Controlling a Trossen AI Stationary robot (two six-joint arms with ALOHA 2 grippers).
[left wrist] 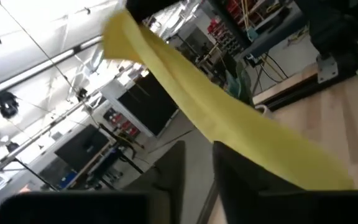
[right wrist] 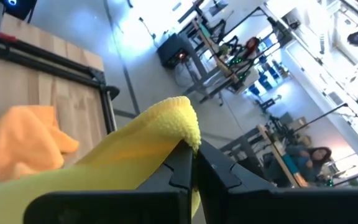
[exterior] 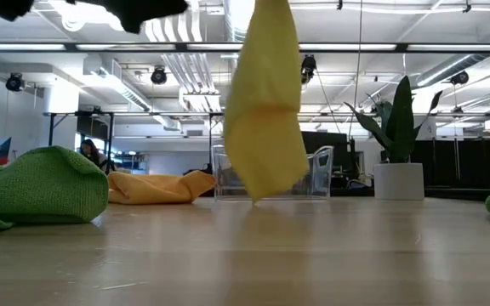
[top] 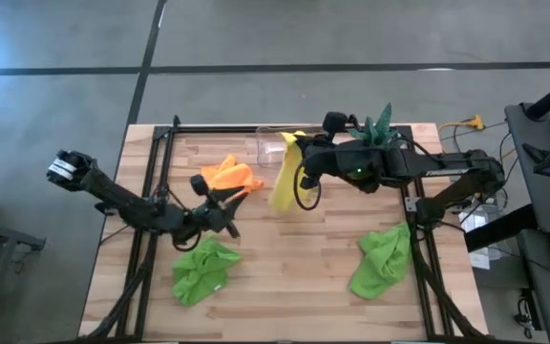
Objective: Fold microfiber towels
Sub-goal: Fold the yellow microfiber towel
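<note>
Yellow towel [top: 285,182] hanging above mid-table, pinched at its top corner in right gripper [right wrist: 191,163], fingers clamped. Left gripper [top: 220,212] raised beside orange towel [top: 229,176], fingers seemingly slightly apart, empty. Lime towels [top: 204,268] crumpled nearer front edge.

A yellow towel [top: 285,179] is held hanging above the table centre. An orange towel [top: 229,176] is crumpled at ten o'clock. Lime green towels are bunched at seven [top: 203,268] and four o'clock [top: 382,257].

Two dark jointed arms, black cables, flat black fingers [right wrist: 182,171]
</note>
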